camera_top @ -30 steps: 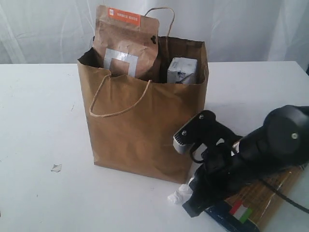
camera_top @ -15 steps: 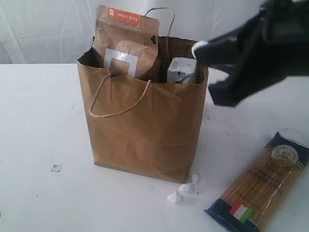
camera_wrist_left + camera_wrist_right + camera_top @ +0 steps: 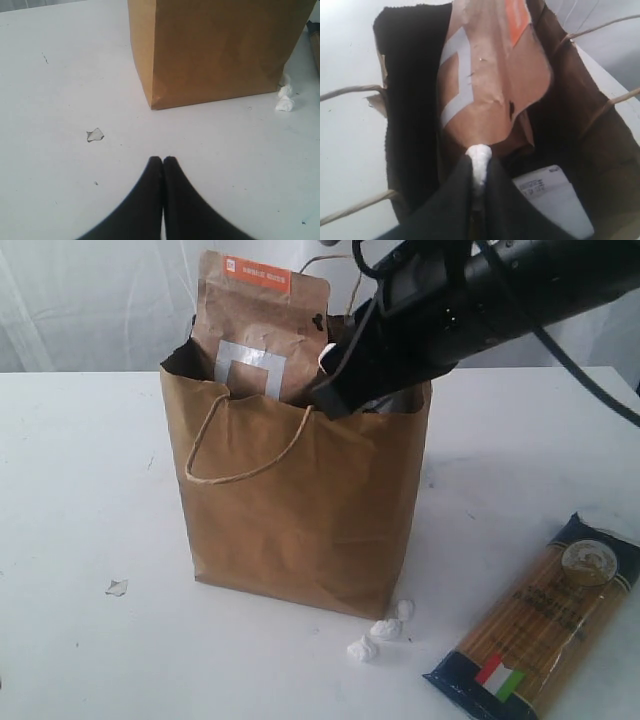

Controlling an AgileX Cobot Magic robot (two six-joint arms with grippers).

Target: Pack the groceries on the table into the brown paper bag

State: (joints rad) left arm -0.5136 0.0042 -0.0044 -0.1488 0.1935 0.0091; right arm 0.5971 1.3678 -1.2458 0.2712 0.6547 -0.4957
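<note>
Packing is standing partly complete. The brown paper bag (image 3: 300,510) is standing upright on the desk (image 3: 80,490). It is holding the brown-orange pouch (image 3: 262,330), which is leaning upright with its top rising above the rim. The small white-blue carton (image 3: 550,197) is sitting lower down beside the pouch. The rest of the bag's interior is showing dark, so any jar, bottle or can inside cannot be confirmed, and none is appearing on the desk.

The long spaghetti packet (image 3: 535,625) is lying flat on the desk, well apart from the bag, and is awaiting packing.

The right claw (image 3: 479,165) is hovering over the bag's mouth, pinching a small white wad (image 3: 479,156). Similar crumpled white bits (image 3: 383,632) are lying at the bag's foot.

The left claw (image 3: 163,162) is sitting fully closed and empty above the desk, near a paper scrap (image 3: 94,134).
</note>
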